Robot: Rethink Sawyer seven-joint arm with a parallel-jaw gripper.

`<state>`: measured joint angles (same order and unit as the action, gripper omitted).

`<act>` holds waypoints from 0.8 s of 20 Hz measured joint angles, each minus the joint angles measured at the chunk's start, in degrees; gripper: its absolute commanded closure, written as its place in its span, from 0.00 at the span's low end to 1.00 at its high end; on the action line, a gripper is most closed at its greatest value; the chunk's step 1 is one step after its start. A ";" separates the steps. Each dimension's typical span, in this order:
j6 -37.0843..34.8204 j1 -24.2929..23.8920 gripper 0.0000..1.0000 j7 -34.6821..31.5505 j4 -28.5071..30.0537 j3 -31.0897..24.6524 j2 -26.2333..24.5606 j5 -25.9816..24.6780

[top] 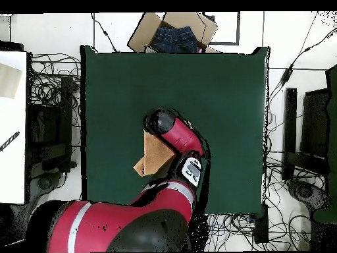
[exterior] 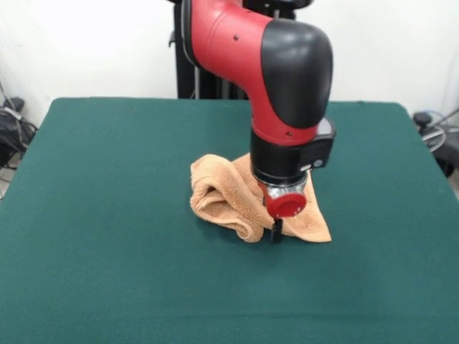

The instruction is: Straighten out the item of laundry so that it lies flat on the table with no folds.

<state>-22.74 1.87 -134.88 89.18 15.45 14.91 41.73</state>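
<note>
The item of laundry, a light orange-tan terry towel, lies crumpled near the middle of the dark green table, its left part rolled into thick folds. My gripper comes straight down onto the towel's near edge, just right of the rolled fold, and its tip touches the cloth. Only a small black tip shows below the red wrist cap, so its state is unclear. In the overhead view the towel shows as a folded tan patch left of the arm on the table. The arm hides the gripper there.
Beyond the table's far edge in the overhead view, a cardboard box holds blue jeans. A white surface stands to the left. Cables and black equipment ring the table.
</note>
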 measured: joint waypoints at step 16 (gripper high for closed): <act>2.91 -2.25 1.00 0.00 -0.68 -3.21 1.17 -13.44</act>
<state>-19.83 -0.38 -134.88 88.49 12.24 16.08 28.29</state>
